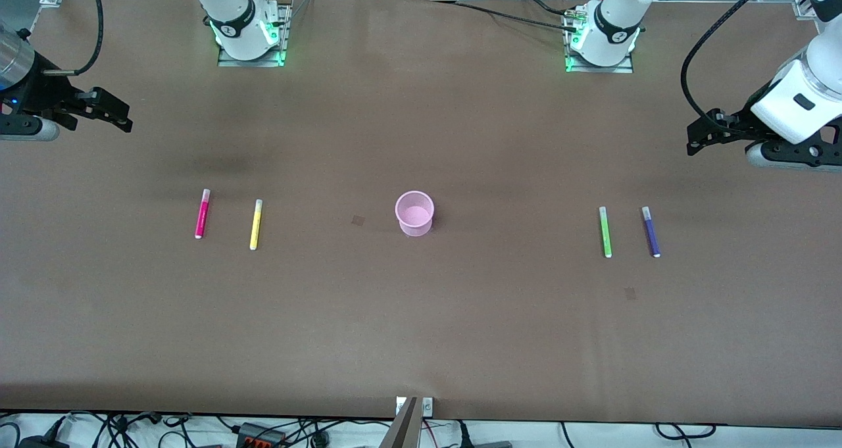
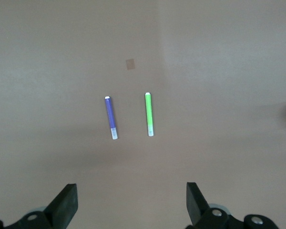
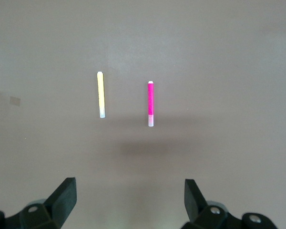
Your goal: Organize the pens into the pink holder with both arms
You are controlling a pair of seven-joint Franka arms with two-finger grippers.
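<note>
The pink holder (image 1: 414, 213) stands upright and empty at the table's middle. Toward the right arm's end lie a magenta pen (image 1: 202, 214) and a yellow pen (image 1: 256, 224), side by side; the right wrist view shows the magenta pen (image 3: 150, 103) and the yellow pen (image 3: 100, 94). Toward the left arm's end lie a green pen (image 1: 605, 231) and a purple pen (image 1: 650, 231), seen in the left wrist view as the green pen (image 2: 149, 114) and the purple pen (image 2: 111, 117). My right gripper (image 1: 122, 120) (image 3: 130, 195) hangs open and empty above the table edge. My left gripper (image 1: 696, 142) (image 2: 132, 200) is likewise open and empty.
Both arm bases (image 1: 250, 33) (image 1: 602, 40) stand at the table's edge farthest from the front camera. Small dark marks (image 1: 357, 220) (image 1: 629, 293) dot the brown tabletop (image 1: 421, 329). Cables lie off the edge nearest the front camera.
</note>
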